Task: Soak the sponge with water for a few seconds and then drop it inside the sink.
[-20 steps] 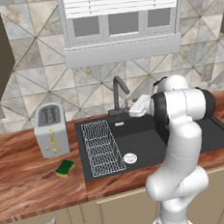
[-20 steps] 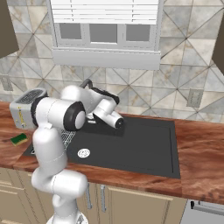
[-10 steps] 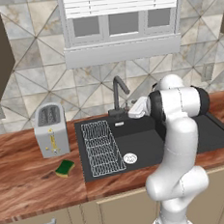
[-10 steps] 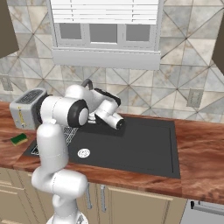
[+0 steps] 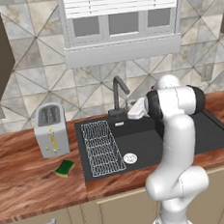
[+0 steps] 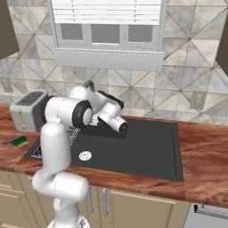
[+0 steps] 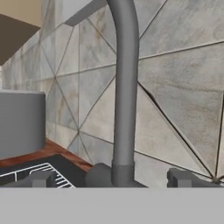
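The sponge, green on top with a yellow edge, lies flat on the wooden counter left of the sink, in front of the toaster; the right base view has the sponge at its far left. My gripper hovers over the back of the basin beside the dark faucet. In the hand view my gripper is open, and the faucet neck rises between its two fingertips, apart from both. Nothing is held. The water is out of view.
A silver toaster stands on the counter left of the sink. A white wire rack lies in the basin's left part, with the round drain beside it. The tiled wall and window sill are close behind the faucet.
The hand has edged slightly left and down toward the faucet. The sponge has not moved and the jaws have stayed open.
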{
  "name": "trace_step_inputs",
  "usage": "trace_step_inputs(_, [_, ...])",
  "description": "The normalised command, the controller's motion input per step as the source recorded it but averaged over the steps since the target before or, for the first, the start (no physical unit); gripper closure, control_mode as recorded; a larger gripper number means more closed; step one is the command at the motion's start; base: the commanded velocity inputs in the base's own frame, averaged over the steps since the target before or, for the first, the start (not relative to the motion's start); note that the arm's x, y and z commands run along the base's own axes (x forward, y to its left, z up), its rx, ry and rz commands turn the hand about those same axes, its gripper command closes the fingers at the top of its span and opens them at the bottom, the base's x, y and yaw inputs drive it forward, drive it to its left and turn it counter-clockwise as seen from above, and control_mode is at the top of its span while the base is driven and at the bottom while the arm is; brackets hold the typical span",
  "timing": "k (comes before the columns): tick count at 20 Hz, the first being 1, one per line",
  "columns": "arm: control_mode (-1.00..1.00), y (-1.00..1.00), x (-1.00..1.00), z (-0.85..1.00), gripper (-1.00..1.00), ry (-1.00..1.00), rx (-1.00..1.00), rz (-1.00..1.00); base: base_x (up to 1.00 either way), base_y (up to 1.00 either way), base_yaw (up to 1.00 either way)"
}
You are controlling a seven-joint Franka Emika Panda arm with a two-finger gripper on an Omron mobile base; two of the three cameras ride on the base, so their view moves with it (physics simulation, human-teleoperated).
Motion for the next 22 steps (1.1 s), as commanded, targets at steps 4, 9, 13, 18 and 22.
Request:
trace_step_inputs(4, [-1.0, 0.0, 0.23, -0.03, -1.0, 0.0, 0.0, 0.0, 0.0, 0.0, 0.0])
trace_step_inputs(9, [-1.0, -0.05, 0.26, -0.08, -1.0, 0.0, 0.0, -0.02, 0.0, 0.0, 0.0])
trace_step_inputs(13, [-1.0, -0.02, 0.21, -0.1, -1.0, 0.0, 0.0, -0.03, 0.0, 0.0, 0.0])
trace_step_inputs(18, [-1.0, 0.0, 0.19, -0.09, -1.0, 0.0, 0.0, -0.03, 0.0, 0.0, 0.0])
trace_step_inputs(22, [-1.0, 0.0, 0.2, -0.03, -1.0, 0.0, 0.0, -0.02, 0.0, 0.0, 0.0])
